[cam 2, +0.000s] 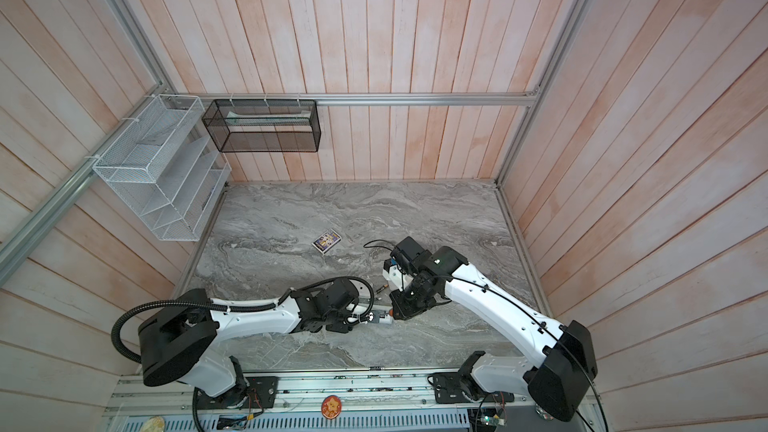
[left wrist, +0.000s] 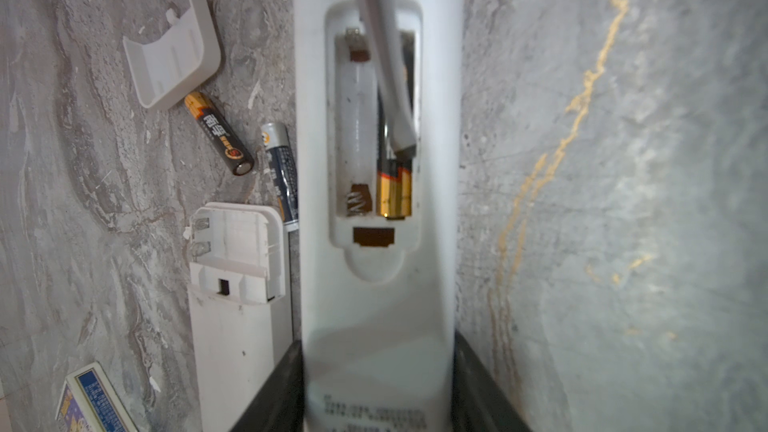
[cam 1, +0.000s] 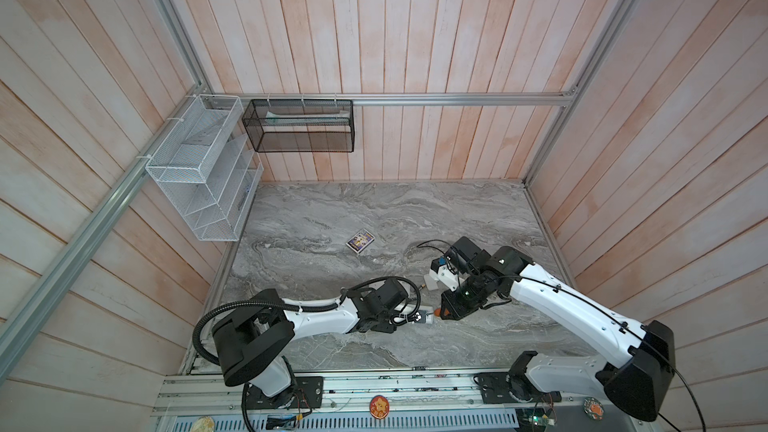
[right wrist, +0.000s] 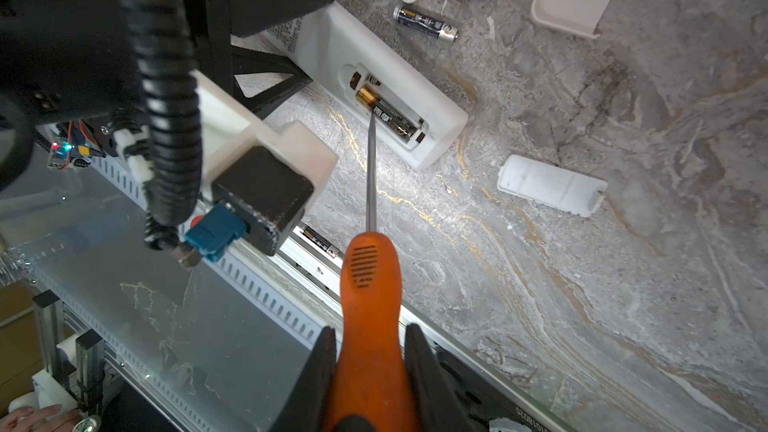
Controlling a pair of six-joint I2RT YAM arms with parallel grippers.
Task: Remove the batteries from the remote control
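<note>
1. The left tool (left wrist: 376, 344) clamps the white remote control (left wrist: 376, 305) by its long sides, one finger against each, with the open battery bay facing up.
2. The right tool (right wrist: 370, 328) is closed tight on the orange handle of the screwdriver (right wrist: 368, 280).
3. The screwdriver's blade tip touches the seated battery (right wrist: 388, 118) in the bay.
4. A black loose battery (left wrist: 218, 132) and a silver-tipped loose battery (left wrist: 282, 168) lie on the surface (cam 1: 374, 209) just beside the remote control, near a white cover plate (left wrist: 172, 47).
5. The remote control is held toward the surface's front edge, about midway between its side edges.
</note>
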